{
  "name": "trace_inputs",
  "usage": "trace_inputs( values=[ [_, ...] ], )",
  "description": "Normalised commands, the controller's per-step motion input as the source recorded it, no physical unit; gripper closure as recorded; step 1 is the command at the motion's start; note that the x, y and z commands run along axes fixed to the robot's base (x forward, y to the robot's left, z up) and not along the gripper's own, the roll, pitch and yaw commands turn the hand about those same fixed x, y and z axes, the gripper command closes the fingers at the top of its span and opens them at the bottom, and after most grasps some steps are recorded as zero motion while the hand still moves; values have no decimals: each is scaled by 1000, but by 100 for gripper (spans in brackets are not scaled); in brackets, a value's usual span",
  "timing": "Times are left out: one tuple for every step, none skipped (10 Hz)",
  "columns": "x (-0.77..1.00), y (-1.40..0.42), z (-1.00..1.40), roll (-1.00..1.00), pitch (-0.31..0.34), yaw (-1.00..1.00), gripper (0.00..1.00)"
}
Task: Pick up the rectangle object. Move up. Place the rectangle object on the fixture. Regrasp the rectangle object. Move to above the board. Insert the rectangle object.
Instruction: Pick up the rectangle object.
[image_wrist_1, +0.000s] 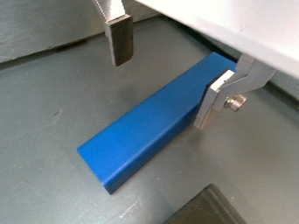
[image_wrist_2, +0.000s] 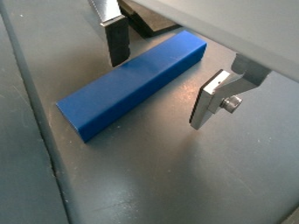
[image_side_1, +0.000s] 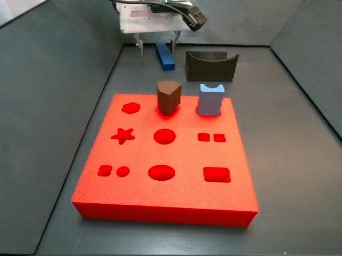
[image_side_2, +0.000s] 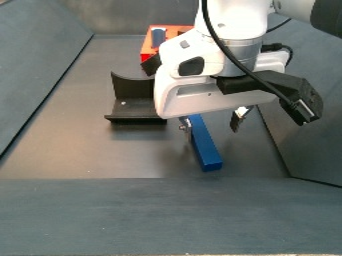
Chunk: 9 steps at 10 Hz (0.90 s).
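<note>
So the gripper (image_wrist_2: 163, 80) is down low over the blue bar (image_wrist_2: 131, 83), with its jaws spread wide and nothing pinched between them. In both wrist views one finger plate sits on each long side of the bar, and there's visible floor between just one of the pads and the blue faces, so no contact as far as I can tell. That straddle looks deliberate to me: the fingers line up across the bar's narrow width, which is the only sensible way to clamp something this long and slim. Squeezing the long sides should also stop it twisting when it gets lifted.

The bar itself is lying flat on the grey floor (image_wrist_1: 47, 105), at the far end of the workspace from the red board (image_side_1: 167, 155), roughly beside the dark fixture (image_side_2: 134, 98). It isn't touching either one.

Looks-wise it's a saturated blue block with crisp square edges and flat matte faces, much longer than it is wide. In a side view (image_side_2: 203, 145) most of its length sticks out past the gripper, but the grab looks like it's happening near the middle instead of one end. My guess is that should keep it fairly level on the lift.

Pickup step, I'd say, and the jaws haven't closed yet.
</note>
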Motion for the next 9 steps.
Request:
trace_inputs(
  values=[
    [0,20,-491,-266,-139,0,0],
    [0,74,-480,-316,-141,0,0],
    [37,74,-326,-314,-281,0,0],
    [3,114,-26,-349,-480,-23,0],
    [0,149,-3,-333,-500,-6,0],
    [0,171,-23,-313,-500,0,0],
    [0,183,-49,-306,-500,0,0],
    [-86,171,-174,-281,-440,0,0],
    [-94,163,-191,-283,-429,0,0]
  ],
)
